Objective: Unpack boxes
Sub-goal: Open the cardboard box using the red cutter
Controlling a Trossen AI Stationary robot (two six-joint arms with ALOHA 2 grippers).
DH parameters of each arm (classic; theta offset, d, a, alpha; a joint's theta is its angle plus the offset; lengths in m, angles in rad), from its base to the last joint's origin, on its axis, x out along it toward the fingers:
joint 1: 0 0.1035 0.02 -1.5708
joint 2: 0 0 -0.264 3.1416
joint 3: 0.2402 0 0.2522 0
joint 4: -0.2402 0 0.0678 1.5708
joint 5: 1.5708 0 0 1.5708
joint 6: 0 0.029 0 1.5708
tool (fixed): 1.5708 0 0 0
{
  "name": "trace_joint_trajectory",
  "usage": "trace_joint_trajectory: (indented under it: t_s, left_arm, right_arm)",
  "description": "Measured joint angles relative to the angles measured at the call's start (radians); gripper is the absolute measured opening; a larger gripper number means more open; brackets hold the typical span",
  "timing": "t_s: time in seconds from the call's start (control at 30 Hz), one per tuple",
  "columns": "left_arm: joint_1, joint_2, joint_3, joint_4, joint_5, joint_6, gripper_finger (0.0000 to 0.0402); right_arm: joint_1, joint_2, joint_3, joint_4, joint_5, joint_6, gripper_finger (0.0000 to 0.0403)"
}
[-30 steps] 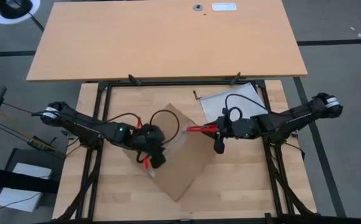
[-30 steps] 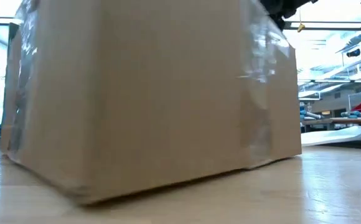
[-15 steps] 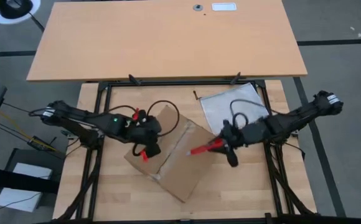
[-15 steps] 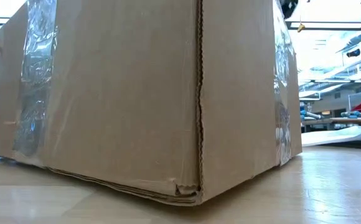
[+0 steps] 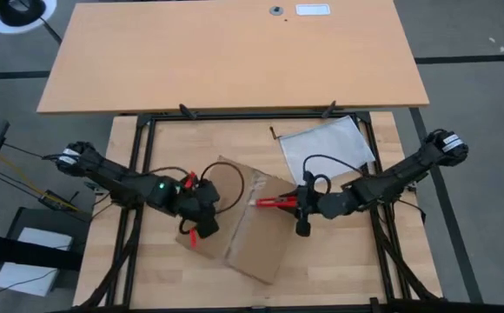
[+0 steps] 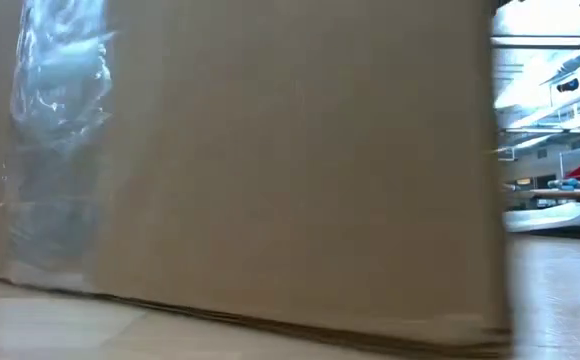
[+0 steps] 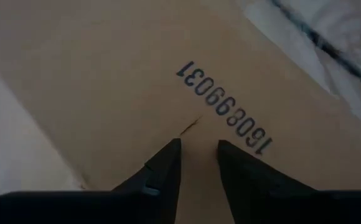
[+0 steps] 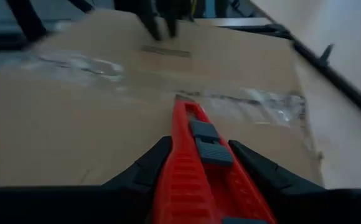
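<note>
Centre frame: right gripper (image 8: 196, 163) pinches red cutter (image 8: 193, 155) over box (image 5: 250, 228); left gripper (image 7: 198, 149) slightly spread, wrist view alone reads "1608899031".

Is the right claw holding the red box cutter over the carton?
Yes: in the right wrist view the right claw grips the red box cutter, its tip over the taped top of the carton.

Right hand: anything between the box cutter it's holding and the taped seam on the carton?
Nothing visible. The right hand holds the red box cutter with its tip at the clear tape on top of the carton. The left hand rests on the carton's far side, off the seam.
</note>
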Motion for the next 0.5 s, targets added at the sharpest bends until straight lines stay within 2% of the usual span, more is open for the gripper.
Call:
trace_joint_trajectory:
  t_s: [0.27, 0.4, 0.5]
  left_arm:
    - [-0.141, 0.002, -0.002, 0.105, -0.031, -0.279, 0.0117]
    - [-0.155, 0.003, 0.027, 0.13, -0.045, -0.298, 0.0117]
    - [-0.141, 0.003, 0.083, 0.103, -0.068, -0.266, 0.0117]
  right_arm:
    - [-0.129, -0.025, -0.002, 0.048, 0.005, -0.169, 0.0137]
    - [-0.174, -0.101, 0.032, 0.053, 0.005, -0.243, 0.0139]
    - [-0.177, -0.168, 0.06, 0.062, -0.038, -0.229, 0.0141]
